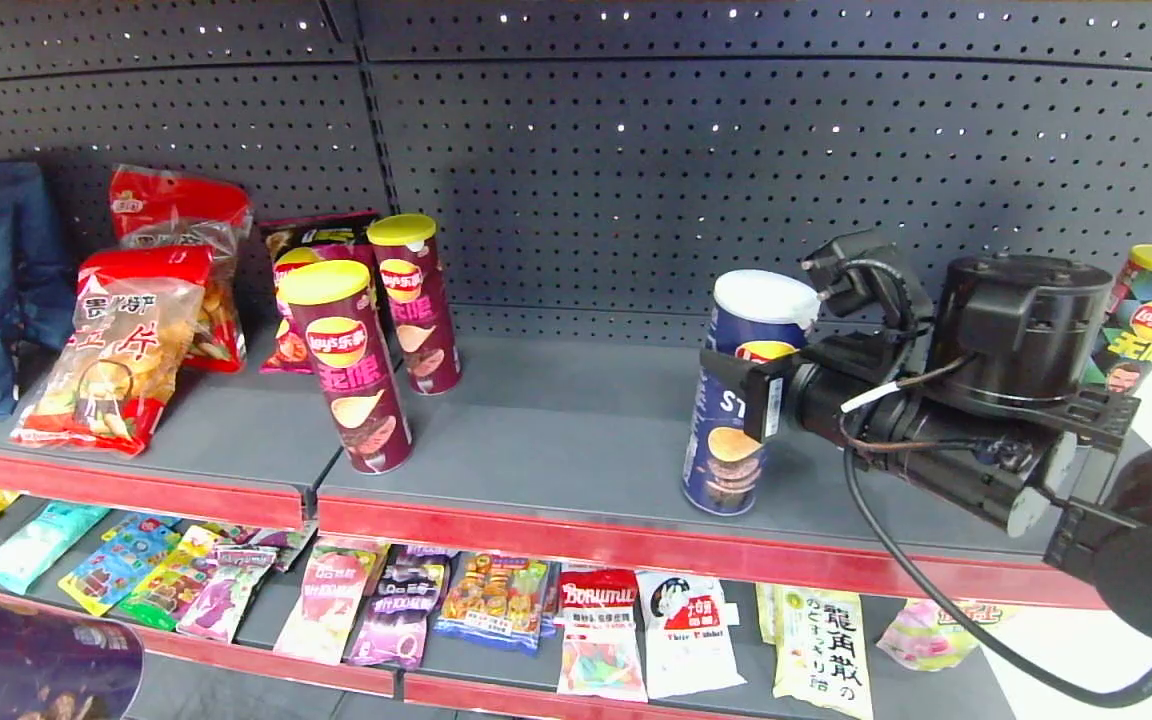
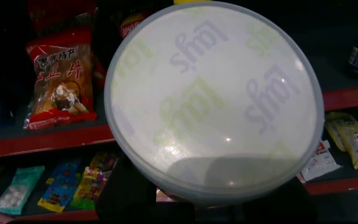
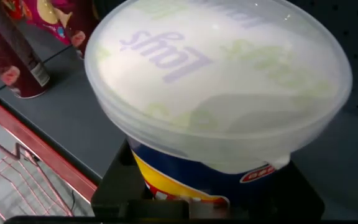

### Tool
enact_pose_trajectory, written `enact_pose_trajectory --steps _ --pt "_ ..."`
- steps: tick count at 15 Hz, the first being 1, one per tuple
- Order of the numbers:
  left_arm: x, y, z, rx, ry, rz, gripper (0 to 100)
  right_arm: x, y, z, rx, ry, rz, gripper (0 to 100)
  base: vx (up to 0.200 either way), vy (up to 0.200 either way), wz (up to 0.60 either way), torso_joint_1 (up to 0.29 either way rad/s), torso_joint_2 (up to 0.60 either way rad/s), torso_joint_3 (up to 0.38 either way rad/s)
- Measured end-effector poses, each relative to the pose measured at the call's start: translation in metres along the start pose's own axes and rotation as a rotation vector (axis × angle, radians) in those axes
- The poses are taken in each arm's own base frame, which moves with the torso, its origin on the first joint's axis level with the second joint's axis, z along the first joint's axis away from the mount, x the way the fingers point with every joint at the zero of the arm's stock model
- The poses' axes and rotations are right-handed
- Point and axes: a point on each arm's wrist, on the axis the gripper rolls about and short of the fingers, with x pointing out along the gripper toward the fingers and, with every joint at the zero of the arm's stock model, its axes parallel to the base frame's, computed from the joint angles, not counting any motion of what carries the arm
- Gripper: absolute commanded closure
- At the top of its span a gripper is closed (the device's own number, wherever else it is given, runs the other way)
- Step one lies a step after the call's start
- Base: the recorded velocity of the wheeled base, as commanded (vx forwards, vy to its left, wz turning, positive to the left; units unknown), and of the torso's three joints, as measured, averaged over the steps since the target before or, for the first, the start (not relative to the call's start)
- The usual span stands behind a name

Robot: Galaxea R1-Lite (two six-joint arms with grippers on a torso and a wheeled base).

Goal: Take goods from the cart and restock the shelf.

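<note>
The right gripper (image 1: 756, 400) is clamped on the side of the blue can (image 1: 731, 470). The can stands on the grey shelf (image 1: 556, 440), with the red front edge (image 1: 636, 545) near at its 6 o'clock. To finish well, I would set the base flat and push the can a little toward 12 o'clock. Then I would part the jaws without brushing the lid. The left gripper (image 2: 207, 208) seems closed around a second can (image 2: 213, 102), held in the air before the shelf; the lid hides most of the grasp. The board looks like smooth painted metal, so a can may slide easily. Purple cans (image 1: 346, 380) stand at 9 o'clock, well apart. Behind is a pegboard wall (image 1: 636, 180).
</note>
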Motion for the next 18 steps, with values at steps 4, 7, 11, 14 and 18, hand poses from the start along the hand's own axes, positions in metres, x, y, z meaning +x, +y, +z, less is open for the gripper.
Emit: enact_pose_trajectory --steps 4,7,11,14,18 --pt "0.0 0.0 0.0 0.001 0.0 0.0 100 -0.003 -0.001 -0.007 -0.027 0.024 -0.019 100 0.0 0.0 0.0 0.0 0.0 0.0" --pt "0.0 0.0 0.0 0.001 0.0 -0.001 100 -0.005 -0.003 -0.011 -0.035 0.039 -0.028 100 0.0 0.0 0.0 0.0 0.0 0.0" --pt "0.0 0.0 0.0 0.002 0.0 -0.001 100 -0.006 -0.008 -0.008 -0.034 0.031 -0.046 100 0.0 0.0 0.0 0.0 0.0 0.0" --pt "0.0 0.0 0.0 0.002 0.0 -0.001 100 -0.011 -0.009 -0.011 -0.038 0.04 -0.049 100 0.0 0.0 0.0 0.0 0.0 0.0" --pt "0.0 0.0 0.0 0.002 0.0 -0.001 100 -0.014 -0.009 -0.011 -0.039 0.04 -0.049 100 0.0 0.0 0.0 0.0 0.0 0.0"
